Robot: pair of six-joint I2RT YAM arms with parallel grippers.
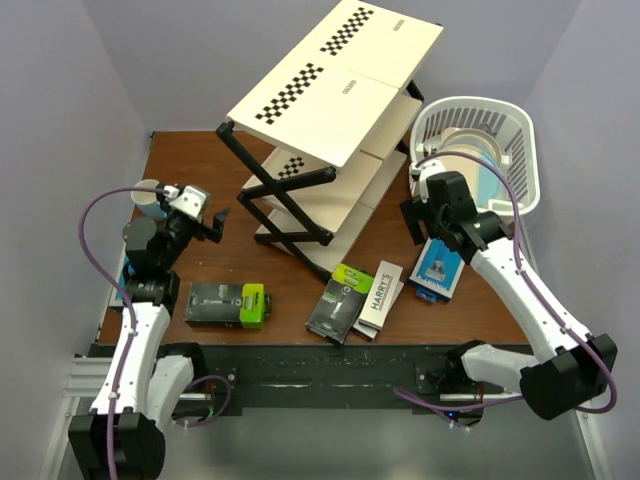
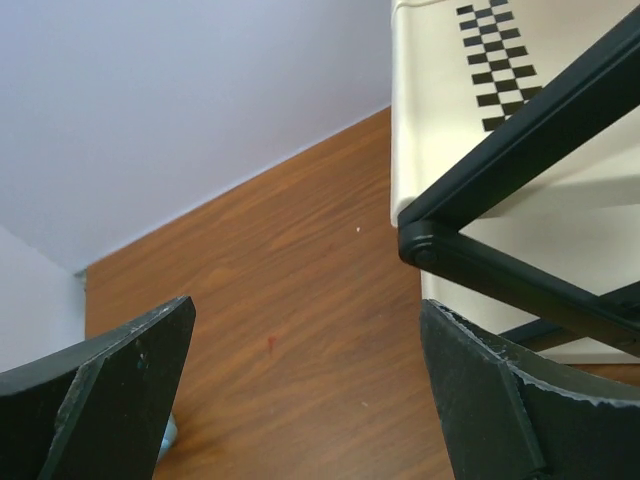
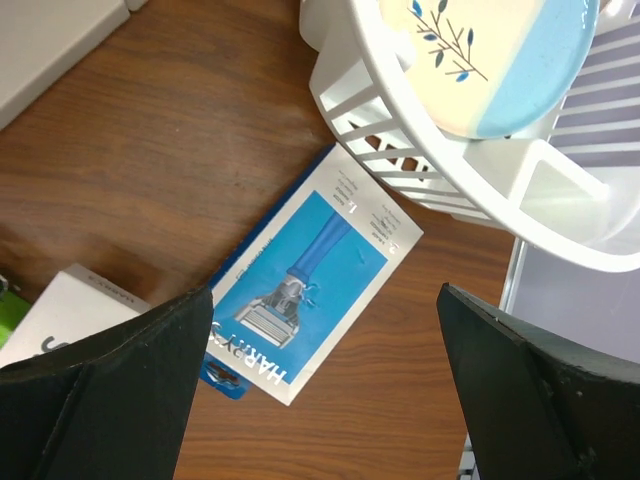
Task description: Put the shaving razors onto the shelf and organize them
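Left jaws gape empty near the shelf [image 2: 430, 100]; right jaws gape empty above a blue razor box [image 3: 310, 270] on the desk [image 3: 150, 150].

My left gripper [image 2: 308, 335] hangs with its fingers spread wide over bare table [image 2: 290, 260], and that wood lies free out to the back wall [image 2: 150, 100]. Just to my right the shelf [image 2: 520, 130] bars the way with its black crossed legs and cream boards, and a pale cup [image 1: 148, 196] stands near on my left. My right gripper [image 3: 325, 300], also spread, sits in a narrow lane: the white basket [image 3: 400, 140] crowds its right side, the shelf's lower board its left, and a blue-and-white box [image 3: 300, 280] lies flat beneath. Toward the near edge, open wood runs between the black box [image 1: 225, 303] and the middle cluster of boxes [image 1: 355, 298]
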